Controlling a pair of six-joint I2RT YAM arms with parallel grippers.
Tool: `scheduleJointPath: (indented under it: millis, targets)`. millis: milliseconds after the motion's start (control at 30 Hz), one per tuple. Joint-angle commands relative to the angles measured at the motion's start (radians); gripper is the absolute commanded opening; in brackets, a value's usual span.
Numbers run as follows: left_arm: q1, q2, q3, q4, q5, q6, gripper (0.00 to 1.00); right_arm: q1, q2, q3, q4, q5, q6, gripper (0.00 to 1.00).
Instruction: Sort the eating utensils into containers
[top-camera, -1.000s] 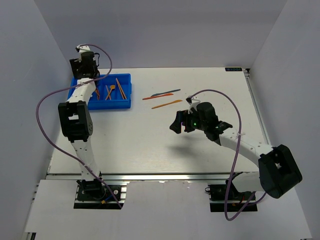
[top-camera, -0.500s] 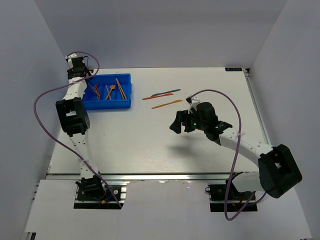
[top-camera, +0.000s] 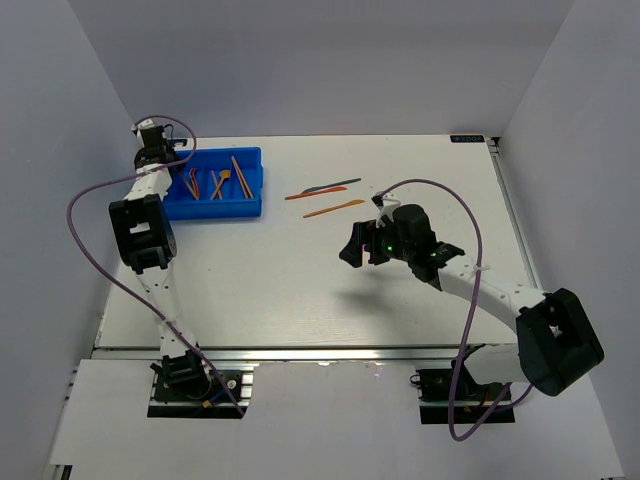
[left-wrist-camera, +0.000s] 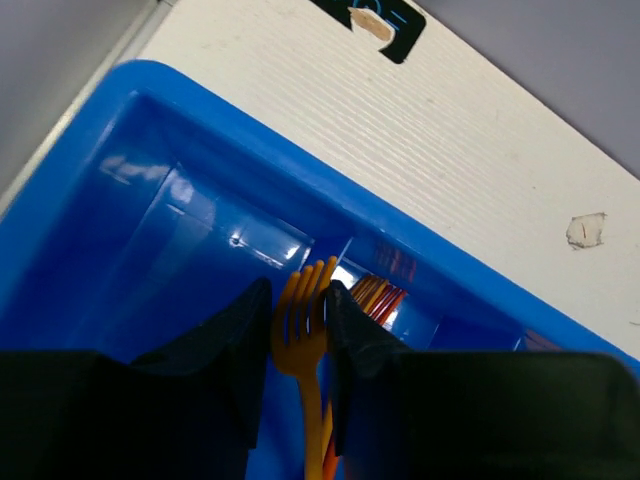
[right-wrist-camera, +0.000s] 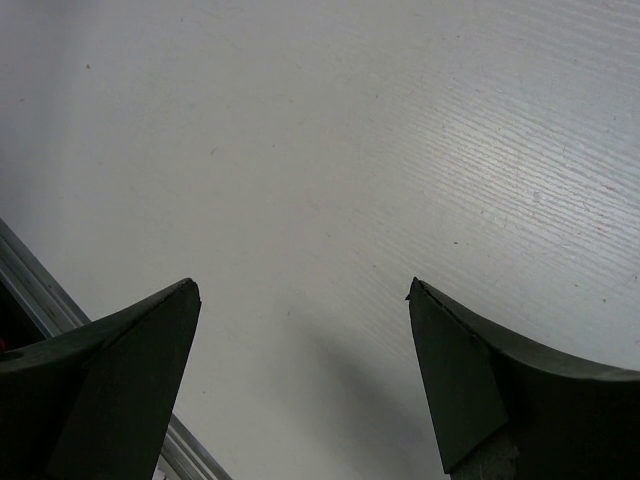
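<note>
The blue tray (top-camera: 230, 211) sits at the table's back left and holds several orange and red utensils (top-camera: 240, 175). My left gripper (top-camera: 152, 150) hangs over its left end. In the left wrist view the left gripper (left-wrist-camera: 300, 290) has narrowed onto the head of an orange fork (left-wrist-camera: 300, 325), and both inner faces look to touch it. More orange and red utensils (left-wrist-camera: 375, 295) lie behind, inside the tray (left-wrist-camera: 150, 180). A red and a dark utensil (top-camera: 322, 188) and an orange one (top-camera: 335, 208) lie on the table. My right gripper (top-camera: 348, 247) (right-wrist-camera: 300, 290) is open over bare table.
White walls close in the table on the left, back and right. A black label (left-wrist-camera: 380, 20) marks the table's back edge near the tray. A metal rail (right-wrist-camera: 30, 270) shows at the lower left of the right wrist view. Purple cables loop off both arms.
My left gripper has come down and a little nearer, from behind the tray's corner to its left end, and its jaws have narrowed. The right arm has not moved.
</note>
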Motion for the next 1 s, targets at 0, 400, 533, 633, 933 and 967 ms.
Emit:
scheduleJointPath:
  millis: [0,400,533,633,933,967]
  targets:
    - [0.001,-0.071,-0.048,0.071,0.056,0.006,0.34,-0.002,0.016,0.011,0.046,-0.007,-0.016,0.89]
    - [-0.002,-0.161,-0.09,0.122,0.15,0.052,0.22,-0.001,0.022,0.014,0.051,-0.027,-0.01,0.89]
    - [-0.006,-0.166,-0.077,0.111,0.173,0.098,0.28,0.001,0.031,0.015,0.054,-0.04,-0.01,0.89]
    - [-0.014,-0.146,-0.048,0.085,0.23,0.125,0.24,0.001,0.032,0.017,0.055,-0.044,-0.008,0.89]
    - [-0.055,-0.109,0.028,-0.005,0.248,0.202,0.48,0.001,0.028,0.015,0.051,-0.05,-0.01,0.89]
    - [-0.055,-0.113,0.028,-0.007,0.241,0.202,0.52,0.001,0.028,0.017,0.051,-0.05,-0.008,0.89]
